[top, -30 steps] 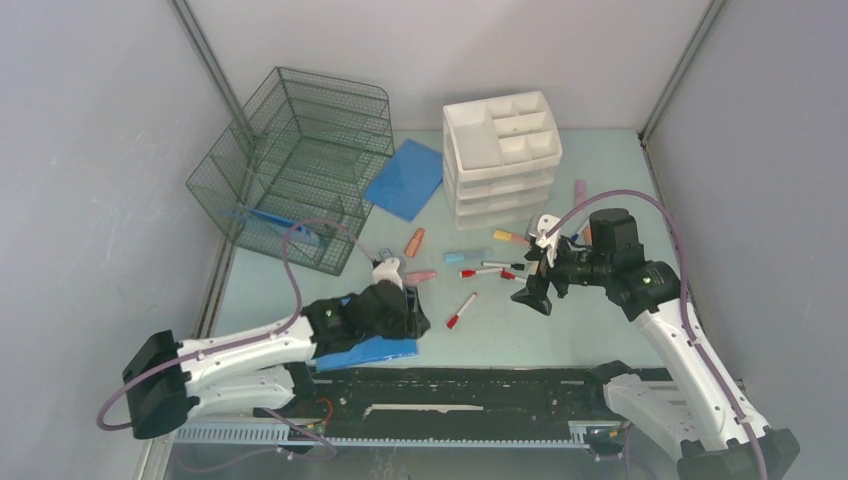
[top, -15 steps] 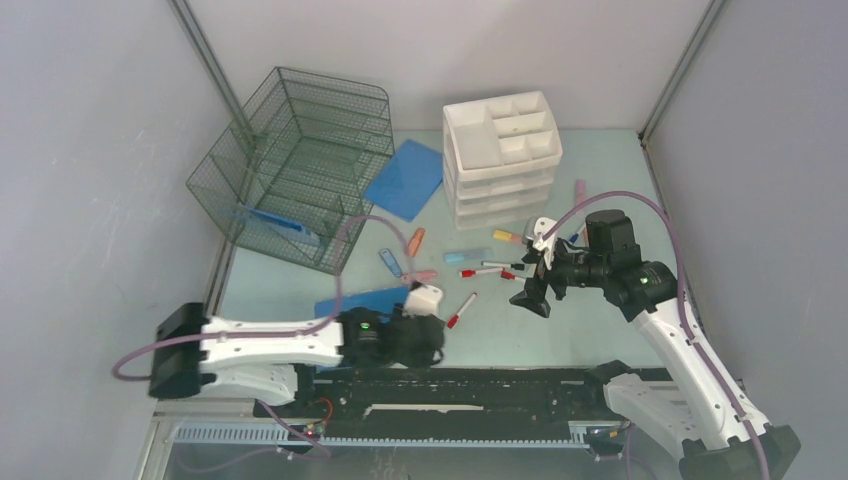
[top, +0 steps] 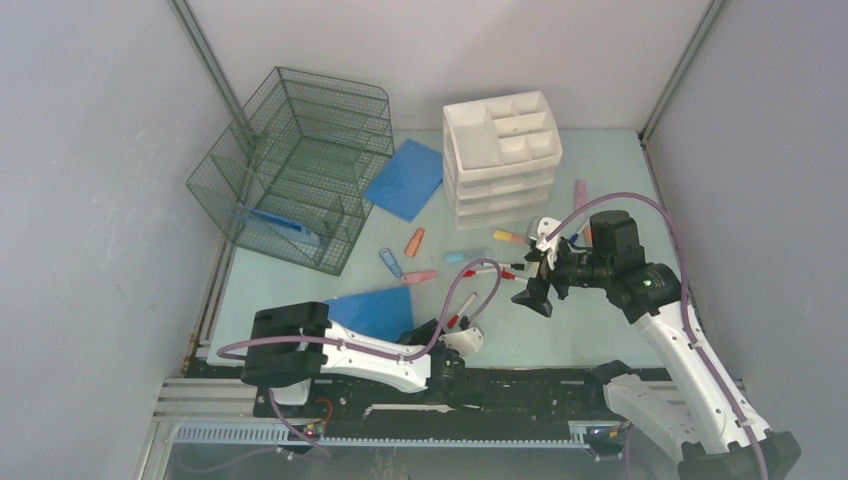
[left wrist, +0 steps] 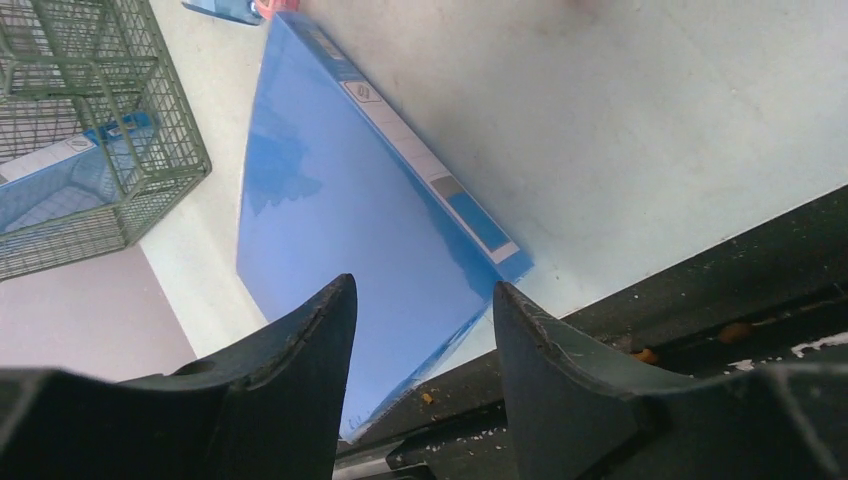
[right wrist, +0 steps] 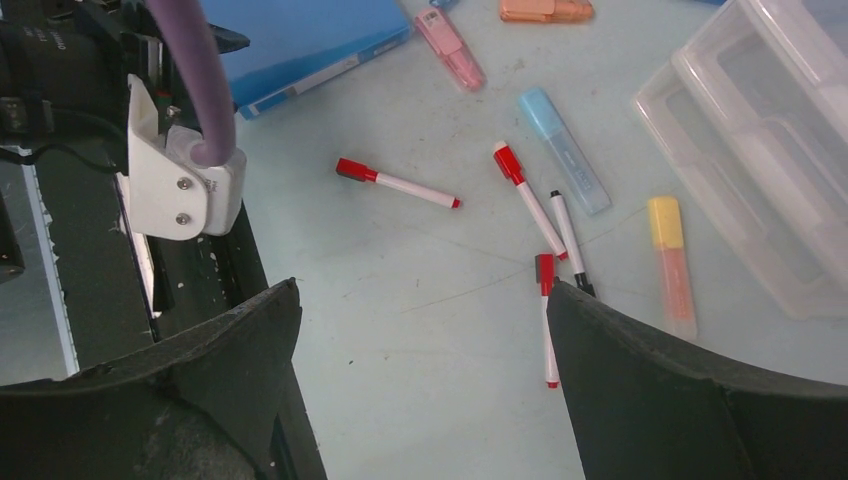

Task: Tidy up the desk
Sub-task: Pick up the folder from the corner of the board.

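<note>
Clutter sits across the middle of the desk (top: 570,330), the pale green top that runs from the black front rail (top: 520,385) to the back walls. Your left gripper (left wrist: 425,340) is hard to find from above: the arm lies folded low along the rail, and its own cable and white camera mount (top: 463,340) cover the tip. The wrist view settles it. Its two fingers stand apart with nothing between them. Beyond them a blue folder (left wrist: 340,220) lies flat on the desk, its near corner just beside the rail, and the folder's nearest edge shows between the fingers. The wire basket (left wrist: 90,120) is cut off at that view's left edge, with another blue folder (left wrist: 60,185) showing through its mesh.

Your right gripper (right wrist: 420,300) hangs above the markers (right wrist: 395,184) with its fingers spread wide and empty. A blue highlighter (right wrist: 565,150) and a yellow one (right wrist: 670,260) lie near the drawer unit (right wrist: 760,140), which runs out of frame on the right.
</note>
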Robot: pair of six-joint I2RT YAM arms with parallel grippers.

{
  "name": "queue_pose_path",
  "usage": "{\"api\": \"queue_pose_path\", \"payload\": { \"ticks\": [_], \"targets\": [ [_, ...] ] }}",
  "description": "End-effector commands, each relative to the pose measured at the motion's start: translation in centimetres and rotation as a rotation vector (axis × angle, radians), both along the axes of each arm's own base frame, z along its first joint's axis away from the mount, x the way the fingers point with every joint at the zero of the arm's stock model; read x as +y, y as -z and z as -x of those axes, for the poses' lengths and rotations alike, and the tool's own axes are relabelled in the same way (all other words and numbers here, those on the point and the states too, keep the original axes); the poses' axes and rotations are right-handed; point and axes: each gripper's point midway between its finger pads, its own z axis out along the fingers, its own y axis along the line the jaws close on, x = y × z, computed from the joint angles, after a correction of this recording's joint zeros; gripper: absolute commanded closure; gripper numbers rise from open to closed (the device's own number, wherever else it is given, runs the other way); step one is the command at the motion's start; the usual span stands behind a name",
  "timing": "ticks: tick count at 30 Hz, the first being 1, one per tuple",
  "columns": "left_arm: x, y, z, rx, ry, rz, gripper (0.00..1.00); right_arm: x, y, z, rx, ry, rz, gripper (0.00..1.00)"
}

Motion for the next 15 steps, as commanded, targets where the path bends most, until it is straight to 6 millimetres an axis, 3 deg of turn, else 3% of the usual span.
{"api": "queue_pose_path", "payload": {
  "ticks": [1, 10, 15],
  "targets": [
    [0.2, -1.3, -0.7, -0.081, 0.004, 0.014, 0.41, -0.1, -0.9, -0.1, -0.051, -0.007, -0.015, 0.0],
    [0.4, -1.0, 1.6, -0.019, 0.007, 0.042, 0.43, -0.5, -0.7, -0.4, -0.045, 0.013, -0.008, 0.0],
    [1.6, -0.1, 1.5, -0.024, 0.005, -0.009, 0.44, -0.7, -0.7, -0.6, -0.042, 0.023, -0.01, 0.0]
  ]
}}
